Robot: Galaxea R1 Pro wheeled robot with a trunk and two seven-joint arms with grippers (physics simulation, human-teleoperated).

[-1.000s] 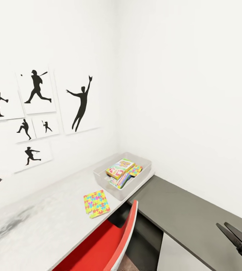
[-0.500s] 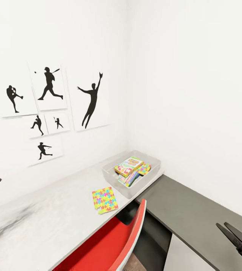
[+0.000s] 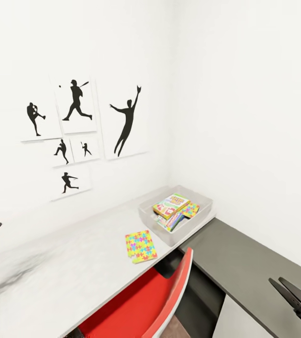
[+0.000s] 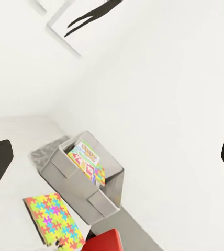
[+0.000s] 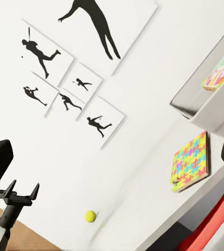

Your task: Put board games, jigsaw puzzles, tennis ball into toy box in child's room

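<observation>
Puzzle slab flat on table – beside filled toy box.

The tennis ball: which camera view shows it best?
The right wrist view shows it best: the tennis ball is a small yellow-green dot on the pale table, away from the puzzle and the toy box. In the head and left wrist views I cannot pick it out.

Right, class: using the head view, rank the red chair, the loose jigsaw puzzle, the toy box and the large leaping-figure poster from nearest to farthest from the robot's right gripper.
From the right gripper:
1. Red chair, tucked against the table's near edge.
2. Jigsaw puzzle, flat on the table, beyond the chair.
3. Toy box, at the table's far end in the corner.
4. Leaping-figure poster, high on the wall.
</observation>
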